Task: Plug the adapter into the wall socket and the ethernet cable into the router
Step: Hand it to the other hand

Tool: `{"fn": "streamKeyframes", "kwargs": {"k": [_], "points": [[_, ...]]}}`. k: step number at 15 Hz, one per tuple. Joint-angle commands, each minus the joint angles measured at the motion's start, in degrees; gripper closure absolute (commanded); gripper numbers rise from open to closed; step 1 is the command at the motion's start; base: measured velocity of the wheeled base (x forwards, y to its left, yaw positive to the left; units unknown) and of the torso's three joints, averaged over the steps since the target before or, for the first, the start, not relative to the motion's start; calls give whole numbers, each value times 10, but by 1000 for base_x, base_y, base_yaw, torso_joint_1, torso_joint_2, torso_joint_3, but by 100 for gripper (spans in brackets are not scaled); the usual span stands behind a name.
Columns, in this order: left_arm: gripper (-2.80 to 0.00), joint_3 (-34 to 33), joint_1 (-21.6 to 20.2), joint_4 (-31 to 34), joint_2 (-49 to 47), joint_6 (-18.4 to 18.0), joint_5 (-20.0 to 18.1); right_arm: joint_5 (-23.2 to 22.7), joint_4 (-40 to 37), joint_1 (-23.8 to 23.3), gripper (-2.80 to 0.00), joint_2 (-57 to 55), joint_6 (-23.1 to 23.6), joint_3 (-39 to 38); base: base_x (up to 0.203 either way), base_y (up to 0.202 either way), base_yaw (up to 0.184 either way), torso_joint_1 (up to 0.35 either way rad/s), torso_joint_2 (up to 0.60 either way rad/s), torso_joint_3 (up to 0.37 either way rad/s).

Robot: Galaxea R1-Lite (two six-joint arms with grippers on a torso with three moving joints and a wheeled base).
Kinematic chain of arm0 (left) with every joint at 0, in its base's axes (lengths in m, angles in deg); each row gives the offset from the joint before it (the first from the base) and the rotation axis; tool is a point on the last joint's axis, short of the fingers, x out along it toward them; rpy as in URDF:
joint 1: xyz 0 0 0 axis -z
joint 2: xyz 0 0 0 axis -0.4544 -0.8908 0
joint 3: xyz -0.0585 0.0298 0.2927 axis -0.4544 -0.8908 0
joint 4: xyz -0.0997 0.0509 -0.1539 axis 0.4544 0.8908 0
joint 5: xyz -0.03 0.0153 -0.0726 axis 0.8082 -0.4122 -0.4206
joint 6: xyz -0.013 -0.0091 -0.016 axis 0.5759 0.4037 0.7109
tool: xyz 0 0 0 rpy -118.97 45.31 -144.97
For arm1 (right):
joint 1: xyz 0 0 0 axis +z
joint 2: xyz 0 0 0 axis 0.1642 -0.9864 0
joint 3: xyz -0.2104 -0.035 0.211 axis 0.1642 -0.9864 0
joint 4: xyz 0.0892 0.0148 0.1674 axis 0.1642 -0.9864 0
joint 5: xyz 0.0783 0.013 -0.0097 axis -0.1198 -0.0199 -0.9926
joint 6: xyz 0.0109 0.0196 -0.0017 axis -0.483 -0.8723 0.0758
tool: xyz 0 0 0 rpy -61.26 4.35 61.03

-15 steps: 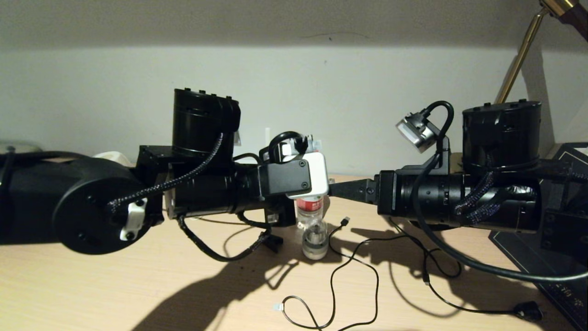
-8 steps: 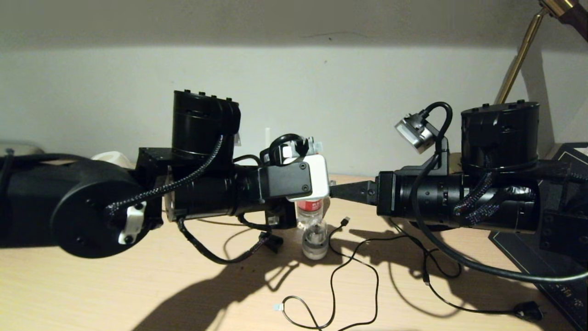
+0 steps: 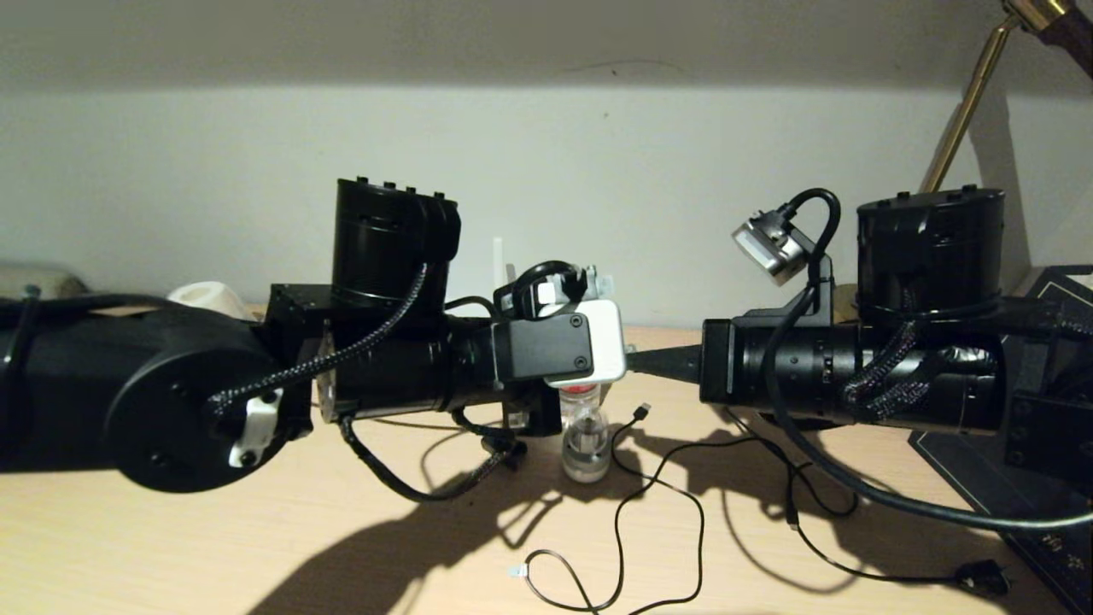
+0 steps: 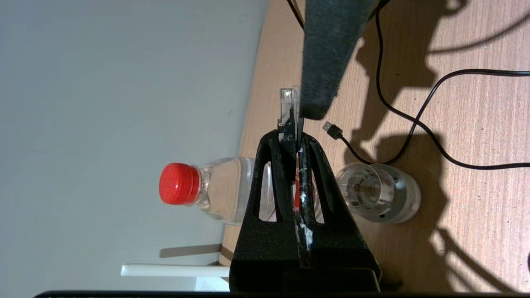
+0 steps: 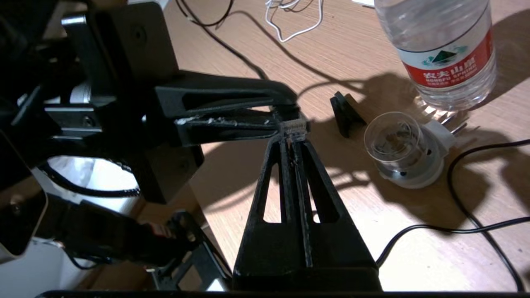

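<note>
My left gripper (image 4: 296, 133) is shut on the ethernet cable just behind its clear clip connector (image 4: 288, 105), held above the desk. My right gripper (image 5: 293, 141) is shut, and its tips touch that connector (image 5: 295, 127) from the opposite side. In the head view the two grippers meet at mid-desk, the right gripper (image 3: 642, 360) pointing left. The cable's other clear connector (image 3: 517, 571) lies near the front edge. One white router antenna (image 4: 174, 271) shows by the wall. A thin white cord (image 5: 292, 29) lies on the desk. The adapter and the wall socket are out of view.
A water bottle with a red cap (image 4: 178, 183) stands below the grippers, beside a glass-domed white plug-in device (image 3: 586, 444). A black USB cable (image 3: 642, 411) and a black mains plug (image 3: 982, 579) trail over the desk. A brass lamp pole (image 3: 965, 111) and dark board (image 3: 1025, 521) are at right.
My left arm has shifted right and slightly down, bringing the held connector up against the right gripper's tips. The right arm has barely moved.
</note>
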Motion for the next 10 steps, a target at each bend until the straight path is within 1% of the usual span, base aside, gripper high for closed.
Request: {"fn": "streamKeyframes", "kwargs": {"k": [1,10], "points": [[0,-7,8,1,1,-3,-3,-1,2,0,0,1,-1,0,0,0,0,0,0,0],[0,-13,9,0,1,-4,-3,-1,2,1,0,3,-2,-5,0,0,0,0,0,0]]}}
